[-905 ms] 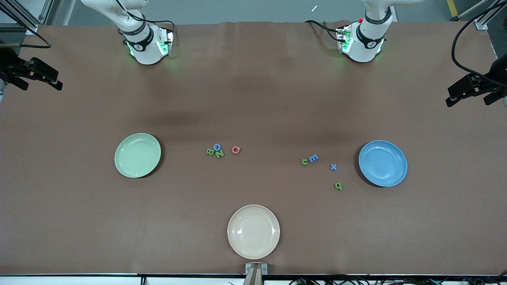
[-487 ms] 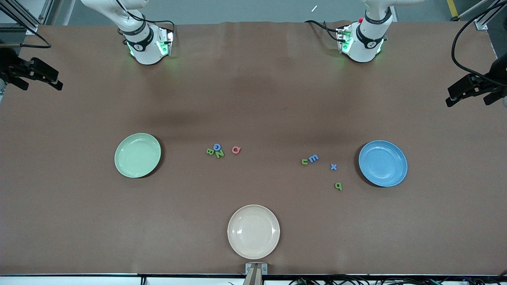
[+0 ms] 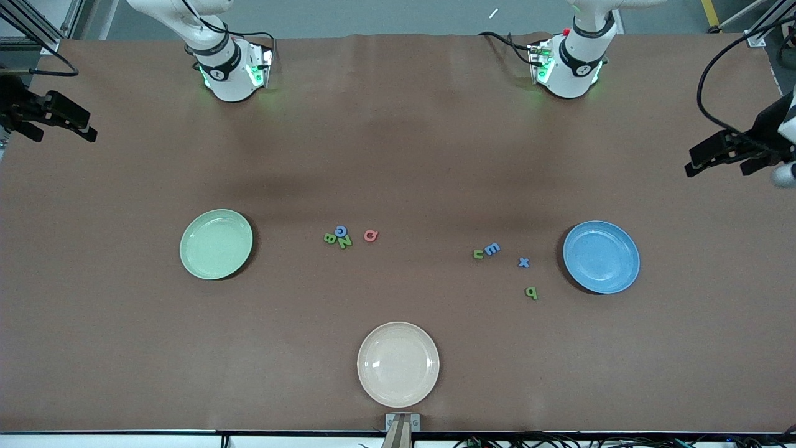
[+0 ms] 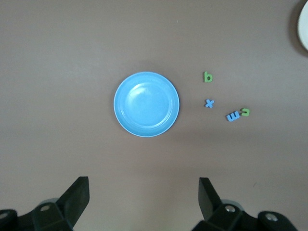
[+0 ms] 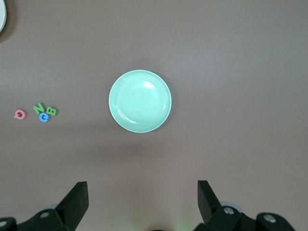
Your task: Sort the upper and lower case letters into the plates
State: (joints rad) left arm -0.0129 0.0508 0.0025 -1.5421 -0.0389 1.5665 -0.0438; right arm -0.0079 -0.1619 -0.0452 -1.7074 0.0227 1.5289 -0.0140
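Both pincers, left pincer (image 4: pixel 142 195) and right pincer (image 5: pixel 142 199), hang released high over the worktop (image 3: pixel 398 155), while the pale green plate (image 3: pixel 216 244), blue plate (image 3: pixel 601 256) and cream plate (image 3: pixel 398 364) hold nothing.

White arms (image 3: pixel 217 68), black bands, green lights.

Open tabletop (image 3: pixel 398 155) around clustered letters (image 3: pixel 339 237)

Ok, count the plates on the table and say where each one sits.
3. The pale green plate lies toward the right arm's end, the blue plate toward the left arm's end, and the cream plate between them, nearest the front camera. None look hidden.
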